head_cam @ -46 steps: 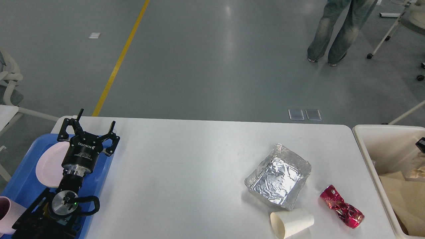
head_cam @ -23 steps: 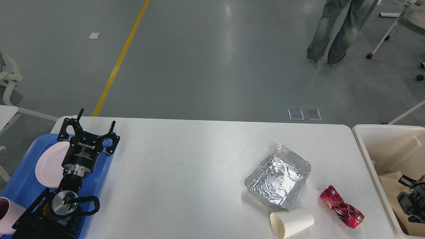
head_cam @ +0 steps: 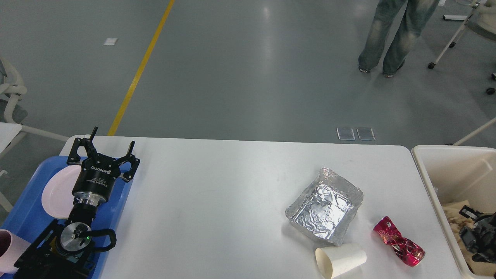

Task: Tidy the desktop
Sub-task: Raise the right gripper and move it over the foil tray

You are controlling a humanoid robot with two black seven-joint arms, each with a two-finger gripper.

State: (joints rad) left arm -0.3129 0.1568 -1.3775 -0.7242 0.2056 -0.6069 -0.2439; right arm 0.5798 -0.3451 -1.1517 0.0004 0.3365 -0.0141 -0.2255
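- Left hand (head_cam: 110,146) hovers over the blue tray (head_cam: 29,217), fingers spread wide, holding nothing.
- Right hand (head_cam: 478,236) is dark inside the bin (head_cam: 438,170); I cannot tell its fingers apart.
- Worktop (head_cam: 217,201) fills the middle, carrying foil tray (head_cam: 324,206), cup (head_cam: 341,261) and crushed can (head_cam: 399,246).

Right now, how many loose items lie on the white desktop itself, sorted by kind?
Foil tray: 1
Paper cup, lying on its side: 1
Crushed red can: 1
Total on the desktop: 3
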